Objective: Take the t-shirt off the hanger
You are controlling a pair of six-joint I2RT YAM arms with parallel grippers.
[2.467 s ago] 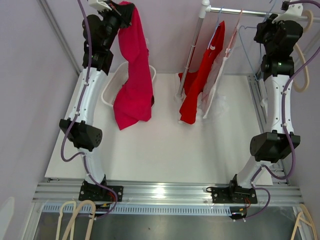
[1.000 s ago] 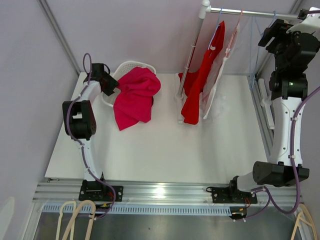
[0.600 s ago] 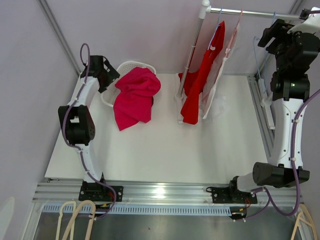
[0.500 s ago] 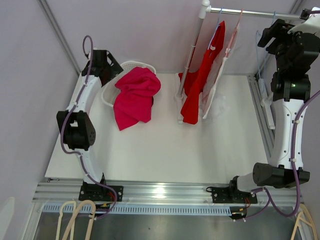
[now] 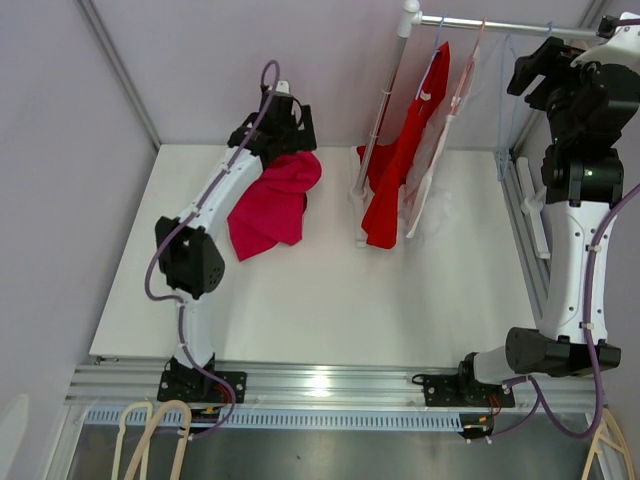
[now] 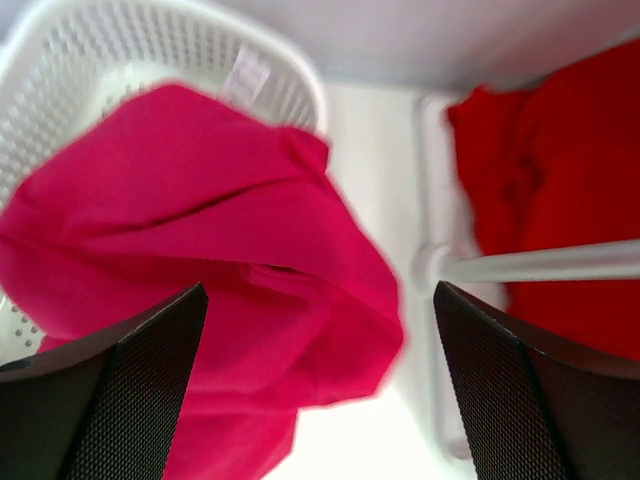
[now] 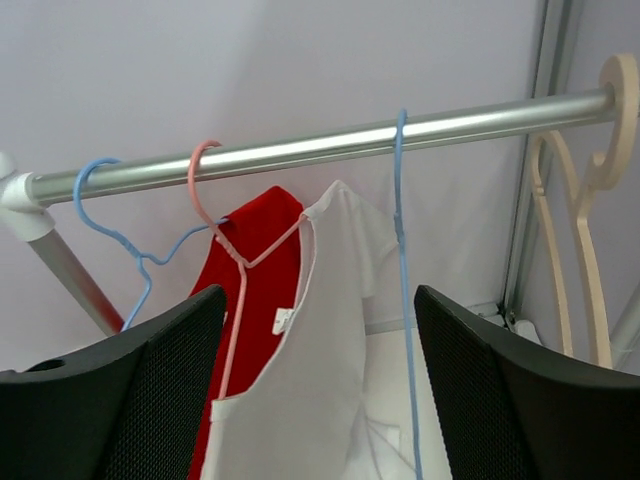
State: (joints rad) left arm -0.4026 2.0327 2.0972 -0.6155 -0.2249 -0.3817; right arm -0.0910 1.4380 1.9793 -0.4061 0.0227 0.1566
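Left arm reaches far from its base at the near-left corner of the desk (image 5: 350, 300). The elbow kicks out left and the forearm runs up and right to the back of the desk. The left tool (image 5: 288, 128) hangs over the white basket (image 6: 100, 50), pointing right and slanting down, jaws wide with nothing between them. The crimson t-shirt (image 5: 268, 205) is off any hanger. It is heaped over the basket, its lower part spilling forward onto the desk. The wrist view is blurred; the shirt fills the space under the tool, and no contact shows.

Right arm stands tall along the right desk edge, its wrist bent toward the rail (image 5: 480, 22). The right tool (image 5: 530, 72) is at rail height, just right of the hanging clothes, jaws wide and empty.

On the rail, left to right in the right wrist view:
- blue hanger (image 7: 79, 192), which seems to carry the red t-shirt (image 7: 260, 250)
- pink hanger (image 7: 191, 178), with a white garment (image 7: 330, 340) touching the red one
- bare blue wire hanger (image 7: 400, 180), set apart by a gap
- wooden hanger (image 7: 622, 62) at the rail end

Room:
- A strip of bare desk lies between the crimson t-shirt and the slanted rail post (image 5: 383, 105).
- The red t-shirt's hem rests on the desk beside the post foot.
- The near half of the desk is open surface up to the front edge.
- Walls are close on the left and at the back.
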